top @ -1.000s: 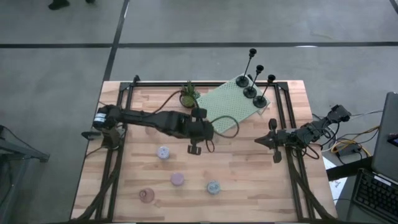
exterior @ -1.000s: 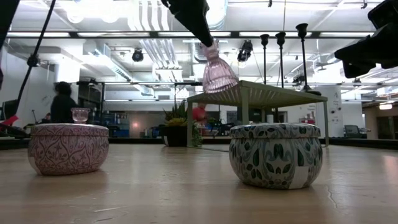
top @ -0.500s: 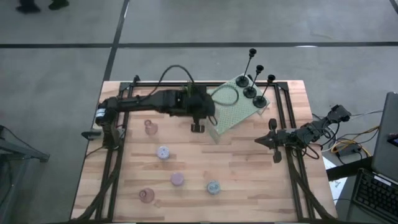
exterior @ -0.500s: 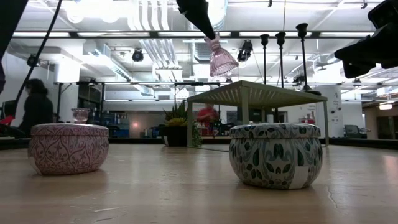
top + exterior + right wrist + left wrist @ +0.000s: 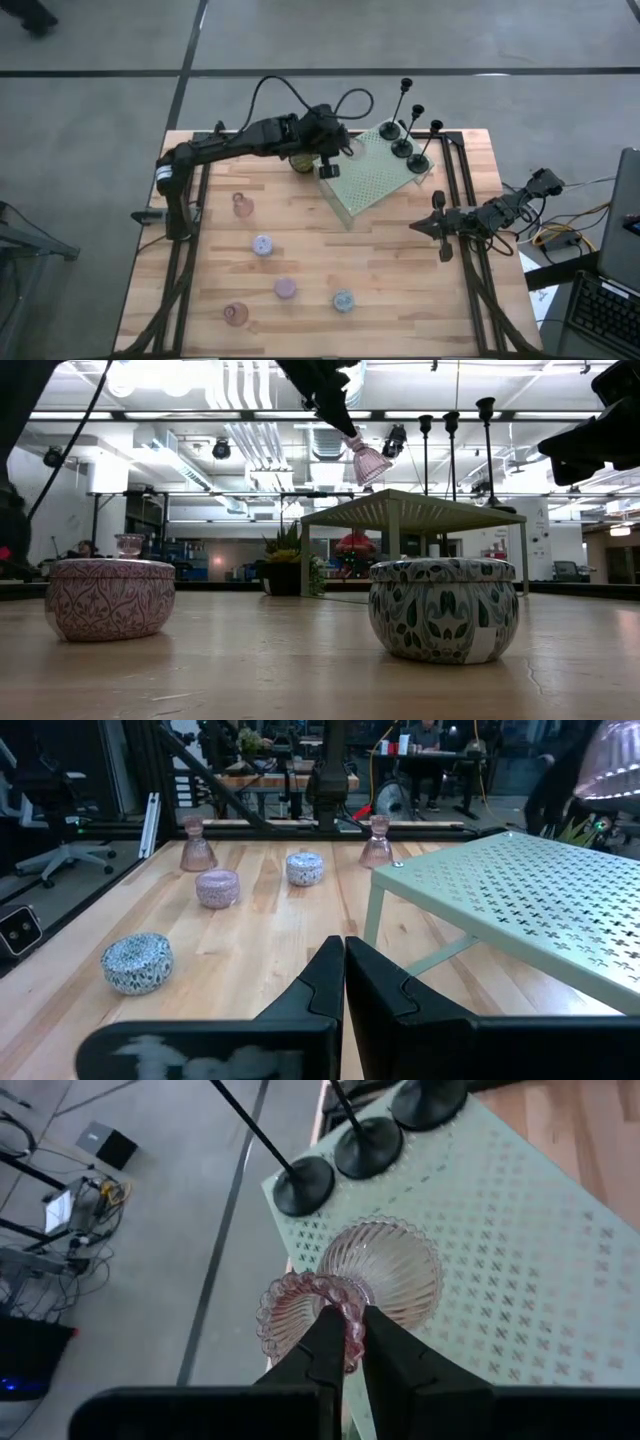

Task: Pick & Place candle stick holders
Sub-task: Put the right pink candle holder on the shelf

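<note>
While the left hand grips one pink glass cup, two cups, three black holders and three pastel holders stand.

Light wooden table, pale green perforated platform near the far edge, potted plant beside it, pinkish glass cups toward the left edge, lilac, pink and possibly blue round holders nearer the front edge.

- Overhead lighting, bright and even; table shows only faint, soft shadows.
- Low view: ceiling lamps blown out, glare along the top; arms silhouetted.
- Left wrist view: own fingers blurred; pink glass cup sharp.
</note>
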Robot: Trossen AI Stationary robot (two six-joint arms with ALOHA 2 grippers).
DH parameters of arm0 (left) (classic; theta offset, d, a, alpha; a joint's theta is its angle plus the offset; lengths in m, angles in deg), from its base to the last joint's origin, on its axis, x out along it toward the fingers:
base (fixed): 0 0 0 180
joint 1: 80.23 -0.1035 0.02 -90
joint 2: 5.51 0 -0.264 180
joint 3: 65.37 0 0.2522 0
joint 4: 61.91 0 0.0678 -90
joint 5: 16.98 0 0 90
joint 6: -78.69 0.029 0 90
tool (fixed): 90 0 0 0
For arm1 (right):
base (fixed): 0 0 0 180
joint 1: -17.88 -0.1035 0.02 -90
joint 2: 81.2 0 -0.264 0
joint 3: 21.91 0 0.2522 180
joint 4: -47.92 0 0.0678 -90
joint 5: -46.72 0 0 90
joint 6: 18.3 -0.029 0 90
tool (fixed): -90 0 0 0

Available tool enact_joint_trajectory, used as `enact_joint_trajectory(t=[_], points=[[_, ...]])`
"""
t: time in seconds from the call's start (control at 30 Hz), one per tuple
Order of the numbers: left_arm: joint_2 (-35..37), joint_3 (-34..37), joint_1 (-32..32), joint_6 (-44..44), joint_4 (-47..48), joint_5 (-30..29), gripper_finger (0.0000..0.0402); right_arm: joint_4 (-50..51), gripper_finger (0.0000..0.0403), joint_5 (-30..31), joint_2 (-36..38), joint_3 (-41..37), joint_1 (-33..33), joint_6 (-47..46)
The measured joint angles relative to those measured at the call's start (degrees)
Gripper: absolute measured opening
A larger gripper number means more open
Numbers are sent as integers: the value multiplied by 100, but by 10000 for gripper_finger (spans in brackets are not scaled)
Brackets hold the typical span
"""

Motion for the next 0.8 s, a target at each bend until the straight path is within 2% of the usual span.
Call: enact_joint_trajectory(t=[0.47,0.8], points=[[-698,20,-154,385,-568,-27,28,-3,8,1,1,2,1,1],[-755,20,-189,602,-774,-155,30,0,8,1,0,2,1,12]])
